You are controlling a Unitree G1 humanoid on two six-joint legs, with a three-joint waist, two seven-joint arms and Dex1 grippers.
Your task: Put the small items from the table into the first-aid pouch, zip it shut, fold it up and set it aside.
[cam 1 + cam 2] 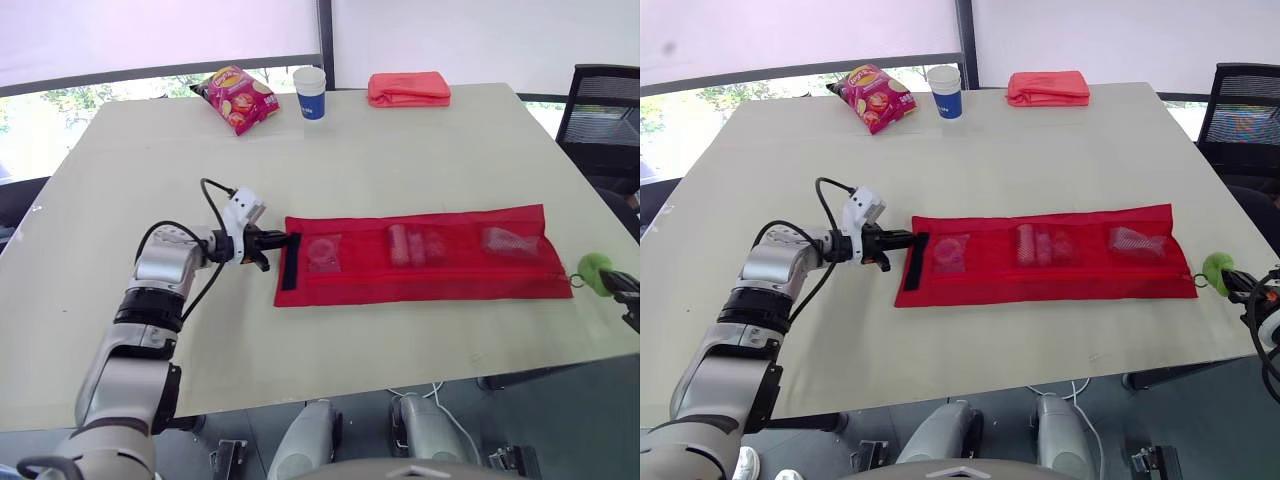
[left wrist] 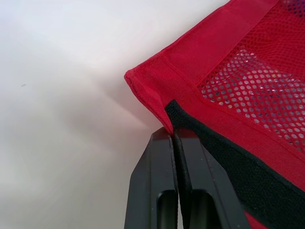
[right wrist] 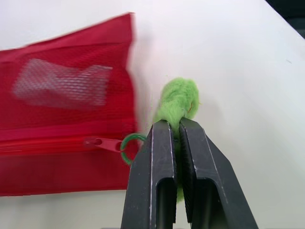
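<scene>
The red mesh first-aid pouch [image 1: 415, 255] lay flat and stretched out on the table [image 1: 400, 150], its long axis running straight from one gripper to the other. The left gripper [image 1: 272, 248] was clamped on the pouch's near end, its two fingers pressed together over the hem right where the black fastening strip [image 1: 290, 262] crosses that end. From it the whole length of the pouch ran away towards the right gripper [image 1: 612, 282]. The right gripper was closed on the green pompom pull [image 3: 177, 102], just beyond the pouch's far end. The zip slider [image 3: 97, 142] and its green ring [image 3: 127, 148] sat just beside those fingers, at the very end of the zip line. From that, the zip looked shut or all but shut. Three small items showed through the mesh, one close to the left gripper [image 1: 324, 252], one midway [image 1: 415, 245] and one near the right gripper [image 1: 508, 241]. Folding looked to be the step ahead, and it would turn on that axis: one held end would have to travel along it towards the other.
</scene>
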